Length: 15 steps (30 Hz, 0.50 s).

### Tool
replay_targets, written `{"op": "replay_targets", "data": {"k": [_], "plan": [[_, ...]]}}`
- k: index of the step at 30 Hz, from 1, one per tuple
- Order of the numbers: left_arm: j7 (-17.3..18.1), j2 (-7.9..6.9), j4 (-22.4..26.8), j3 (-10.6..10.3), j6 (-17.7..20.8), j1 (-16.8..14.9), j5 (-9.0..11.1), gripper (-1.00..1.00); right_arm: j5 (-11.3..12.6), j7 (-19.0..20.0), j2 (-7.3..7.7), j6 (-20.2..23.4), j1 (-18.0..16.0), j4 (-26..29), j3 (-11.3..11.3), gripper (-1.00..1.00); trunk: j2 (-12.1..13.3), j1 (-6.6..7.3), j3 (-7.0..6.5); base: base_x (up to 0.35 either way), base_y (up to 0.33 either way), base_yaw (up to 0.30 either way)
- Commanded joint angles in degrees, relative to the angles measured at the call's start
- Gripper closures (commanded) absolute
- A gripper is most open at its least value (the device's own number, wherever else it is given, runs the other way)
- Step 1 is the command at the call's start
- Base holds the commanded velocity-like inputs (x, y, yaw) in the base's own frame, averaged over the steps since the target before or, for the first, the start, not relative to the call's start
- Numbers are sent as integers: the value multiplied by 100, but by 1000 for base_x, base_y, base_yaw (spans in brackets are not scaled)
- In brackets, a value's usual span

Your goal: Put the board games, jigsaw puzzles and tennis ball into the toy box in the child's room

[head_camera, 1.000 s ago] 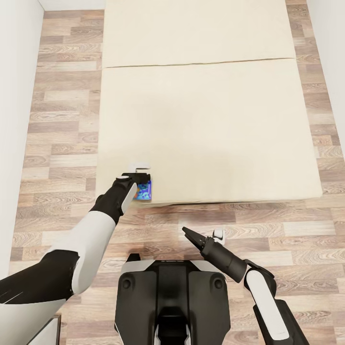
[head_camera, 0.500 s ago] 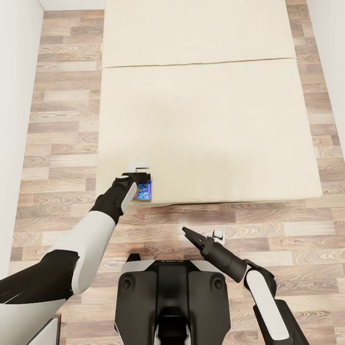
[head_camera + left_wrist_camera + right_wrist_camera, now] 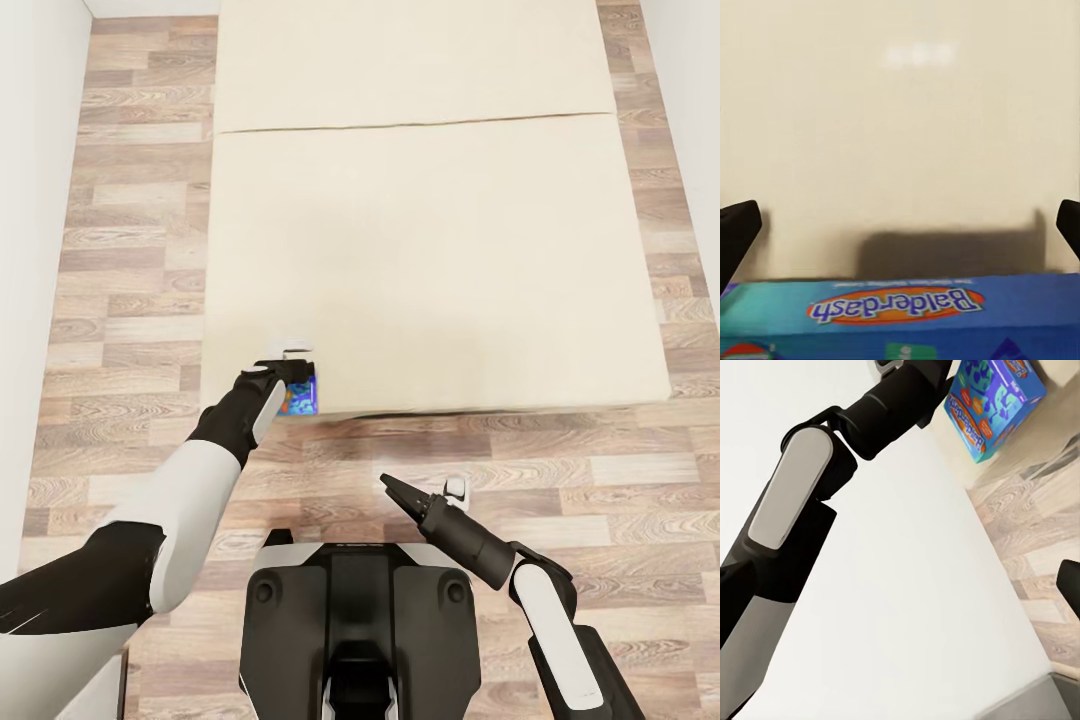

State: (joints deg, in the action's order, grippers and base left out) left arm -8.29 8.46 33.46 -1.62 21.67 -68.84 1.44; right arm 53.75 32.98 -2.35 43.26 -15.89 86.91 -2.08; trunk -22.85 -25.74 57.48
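Item: board game [image 3: 301, 396], blue box with orange-yellow title art, below the open jaws of the left gripper [image 3: 297, 378]. Location: at the near left corner of the bed [image 3: 440, 250], near its edge, not lifted; the right wrist view shows the box [image 3: 994, 403] resting on the bed at the end of the left arm.

Bed: plain beige mattress, otherwise bare in the visible area.

Right gripper [image 3: 392, 489]: low over the wood-plank floor [image 3: 130, 300], carrying nothing; jaws wide open.

Progress, as judged: one game is by the open left gripper, not yet in hand. The carry to the toy box remains. Status of the other toys cannot be told.
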Motion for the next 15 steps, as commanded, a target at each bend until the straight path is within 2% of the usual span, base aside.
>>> {"op": "replay_targets", "data": {"k": [1,15], "plan": [[-43,-3,-59,-5,47,2,76,-100,21,-2,-3,39,-1,2,6,-100,-6,-4,6,-30,0,0],[-44,-3,-59,-5,48,2,76,-100,21,-2,-3,36,-1,2,6,-100,-6,-4,6,-7,0,0]]}}
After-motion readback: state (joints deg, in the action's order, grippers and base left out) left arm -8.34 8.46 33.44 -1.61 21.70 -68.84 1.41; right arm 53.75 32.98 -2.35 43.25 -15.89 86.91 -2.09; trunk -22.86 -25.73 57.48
